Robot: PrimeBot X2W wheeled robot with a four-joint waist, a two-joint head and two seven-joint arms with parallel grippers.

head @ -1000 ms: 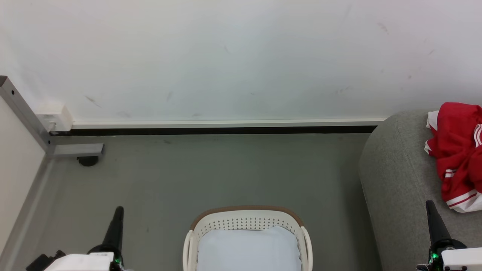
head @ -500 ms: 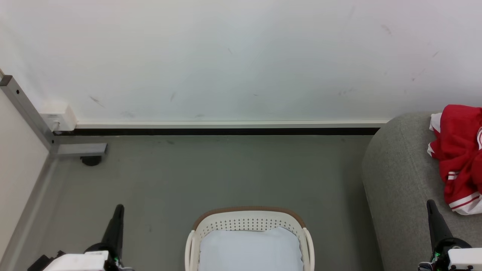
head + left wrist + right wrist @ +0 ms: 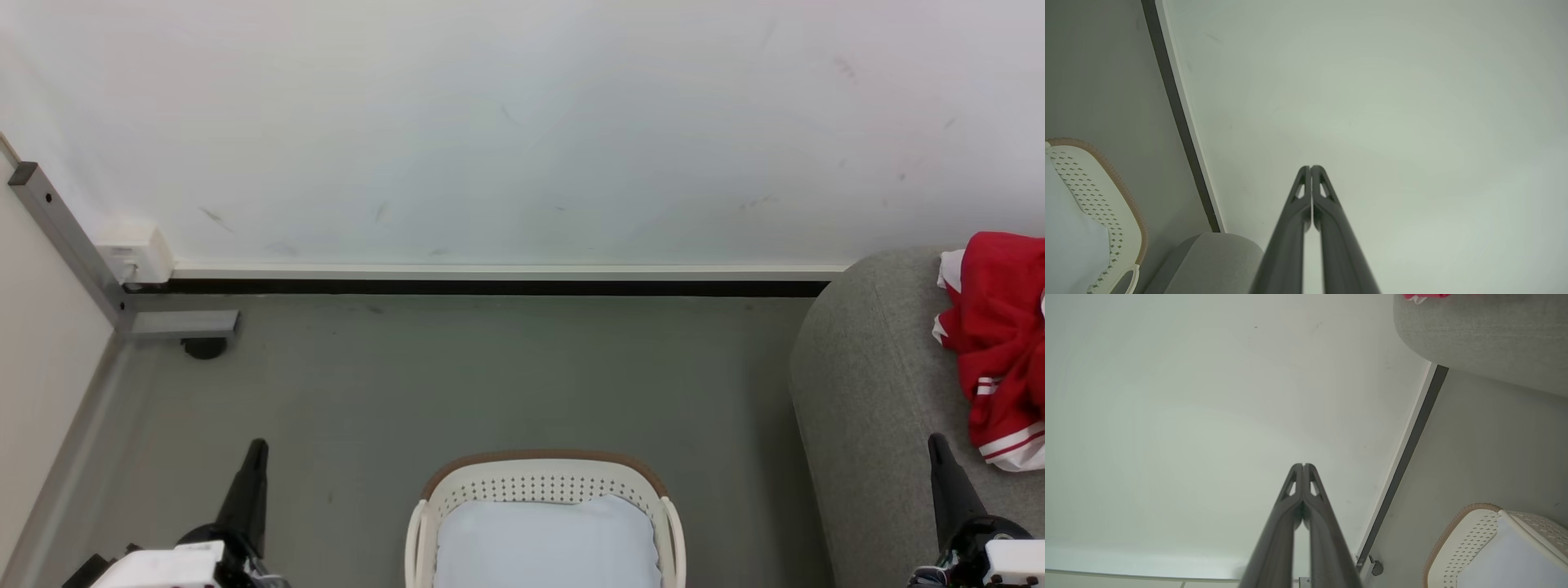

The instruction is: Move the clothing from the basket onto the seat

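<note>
Both grippers were held fully closed and empty: the left gripper [image 3: 255, 451] over the floor [image 3: 490, 376], the right gripper [image 3: 939, 445] over the near edge of the seat [image 3: 865, 392]. Over the last second only a slight shift of the whole head view was noted, taken as camera motion; nothing was displaced. The clothing [image 3: 1000, 351] was heaped on the seat, toward its wall-side end. In the basket [image 3: 539, 459], as far as it was shown, just the pale liner [image 3: 547, 547] was seen, so the transfer was judged complete.

You've got a scuffed white wall [image 3: 490, 122], black skirting [image 3: 490, 287], grey floor [image 3: 490, 376], metal frame leg [image 3: 175, 324] at left, pale cushion [image 3: 547, 547].
</note>
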